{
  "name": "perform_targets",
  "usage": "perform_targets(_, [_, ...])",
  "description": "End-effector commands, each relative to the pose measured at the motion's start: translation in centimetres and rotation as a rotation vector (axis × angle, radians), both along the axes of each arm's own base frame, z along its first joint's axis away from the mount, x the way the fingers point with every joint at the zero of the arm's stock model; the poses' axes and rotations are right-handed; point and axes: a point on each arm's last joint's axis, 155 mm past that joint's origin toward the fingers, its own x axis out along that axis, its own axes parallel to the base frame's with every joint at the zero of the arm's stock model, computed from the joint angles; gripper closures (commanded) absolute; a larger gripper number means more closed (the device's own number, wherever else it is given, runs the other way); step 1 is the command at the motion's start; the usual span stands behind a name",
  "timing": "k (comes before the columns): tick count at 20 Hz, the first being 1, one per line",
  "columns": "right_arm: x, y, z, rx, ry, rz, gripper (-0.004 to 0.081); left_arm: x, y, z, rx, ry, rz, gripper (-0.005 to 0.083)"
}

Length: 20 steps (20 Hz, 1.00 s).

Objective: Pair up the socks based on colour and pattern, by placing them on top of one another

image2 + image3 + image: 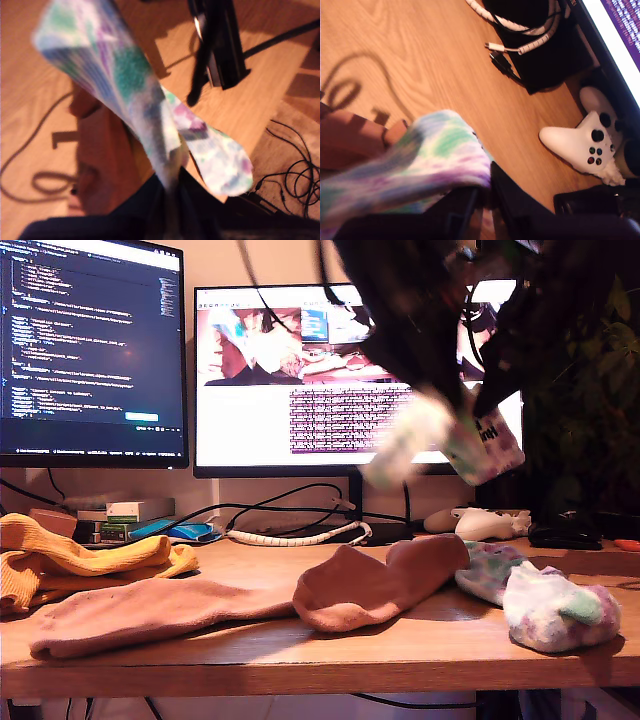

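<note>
Held sock: fluffy white sock with green and purple blotches (150, 115), aloft between both arms for carrying.
First gripper (172, 192): jaws pinching it.
Second gripper (485, 197): jaws pinching it.
Match: like sock (555, 608), table's right end in the exterior view.

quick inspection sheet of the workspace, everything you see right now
surface: wooden desk, partly covered.
job's things: mustard socks at the exterior view's left; pink socks across the middle; pastel blotched socks at its right, one blotched sock held aloft.
clutter: white game controller, books.
end effectors: both my first gripper and my second gripper appear shut on blotched sock fabric.
cables: black leads and a white spiral cable.
surroundings: two monitors, plant.
</note>
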Motion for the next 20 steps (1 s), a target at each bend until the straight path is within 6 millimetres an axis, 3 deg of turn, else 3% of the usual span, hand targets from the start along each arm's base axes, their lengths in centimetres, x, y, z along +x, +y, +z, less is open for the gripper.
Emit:
perform_targets(1, [0.7,-0.6,-1.4,-0.012,0.016,0.006,0.0783,-0.8,-1.2,-2.1,0.018,0.028,-0.006,0.0793])
perform_targets(5, [0.9,-0.4,-4.8,-0.013,0.097,0.012,0.0783,-1.0,-1.7,-4.1,0.043,0.051,0.016,0.0793])
perform_targets(9, [0.3,-0.5,-7.9,-0.024,0.188,0.013,0.0783,-1.1,-2.2,-4.0,0.029,0.05,0.031,0.0779])
perform_targets(11, [0.5,-0.9,-8.2,-0.039,0.183,0.012,0.0783,-1.4,-2.2,-4.1,0.037,0.054,0.026,0.0638])
perform_targets(13, [0.8,-1.4,-8.0,-0.041,0.172,0.01,0.0783,-1.4,-2.2,-4.1,0.036,0.053,0.026,0.037])
perform_targets(14, [0.9,-1.5,-8.0,-0.035,0.169,0.01,0.0783,-1.4,-2.2,-4.0,0.036,0.049,0.021,0.0298])
perform_targets(20, [1.2,-1.2,-7.7,-0.024,0.154,0.016,0.0783,-1.4,-0.4,-1.1,0.022,0.052,0.029,0.0313])
